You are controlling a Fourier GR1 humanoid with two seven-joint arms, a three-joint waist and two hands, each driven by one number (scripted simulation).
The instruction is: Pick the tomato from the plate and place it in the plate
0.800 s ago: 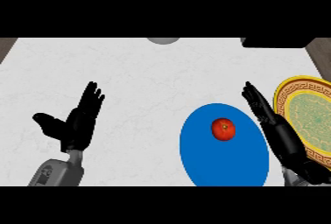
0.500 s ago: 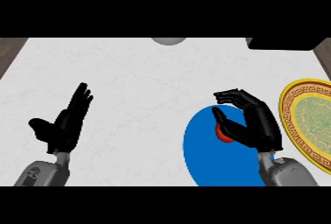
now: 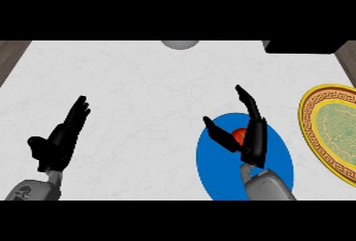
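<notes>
A red tomato (image 3: 238, 136) lies on the blue plate (image 3: 215, 172) at the lower middle right. My right hand (image 3: 254, 136) stands over that plate on the tomato's right side. Its fingers are bent, leaning up and to the left, and its thumb (image 3: 218, 134) reaches out past the tomato's left side. The tomato shows only as a small red patch between thumb and palm; the hand hides the rest. A gold-rimmed plate with a green centre (image 3: 306, 117) lies at the right edge, with nothing on it. My left hand (image 3: 61, 141) rests open at the lower left, fingers up.
The white counter (image 3: 153, 94) stretches between the two hands. A grey round object (image 3: 179, 44) sits at the far edge in the middle. A dark box (image 3: 303, 46) stands at the far right corner. Wood flooring shows past the counter's left edge.
My right hand moved from the blue plate's right edge to over the tomato and curled its fingers above it. Its fingers have partly opened again now. The left hand has hardly moved.
</notes>
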